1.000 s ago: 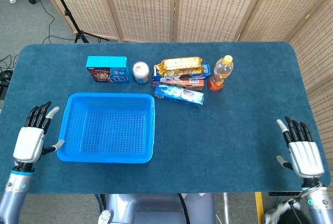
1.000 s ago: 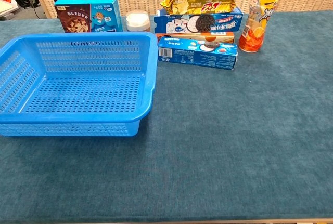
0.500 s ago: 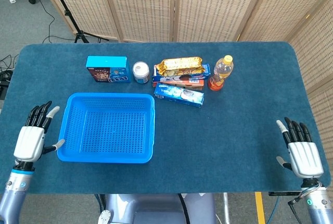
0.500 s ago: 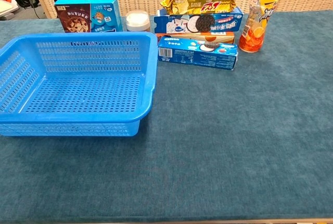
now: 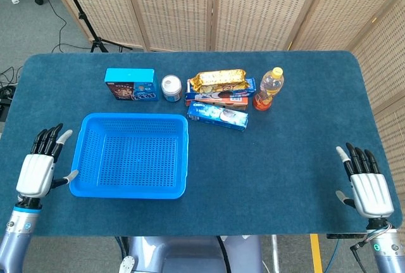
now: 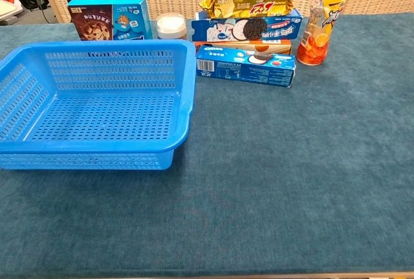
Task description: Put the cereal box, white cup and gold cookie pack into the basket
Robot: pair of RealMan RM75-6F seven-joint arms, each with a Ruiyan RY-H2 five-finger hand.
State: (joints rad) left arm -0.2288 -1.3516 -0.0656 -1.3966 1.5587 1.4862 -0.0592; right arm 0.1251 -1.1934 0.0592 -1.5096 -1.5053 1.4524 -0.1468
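Cereal box (image 5: 131,84) is standing just behind the basket (image 5: 81,140) (nothing inside yet), lying up and rightward from the nearer left hand (image 5: 38,168); both it and the right hand (image 5: 366,183) are resting spread, holding nothing.

I am reading almost no clear text here. Behind the basket (image 6: 184,78), the cereal box (image 6: 108,17) is carrying small white characters I am failing to make out. Right of it, the blue cookie box (image 6: 249,28) is showing an Oreo-style picture with unreadable lettering. The gold cookie pack (image 6: 246,0) and the bottle (image 6: 321,17) are bearing blurred print.
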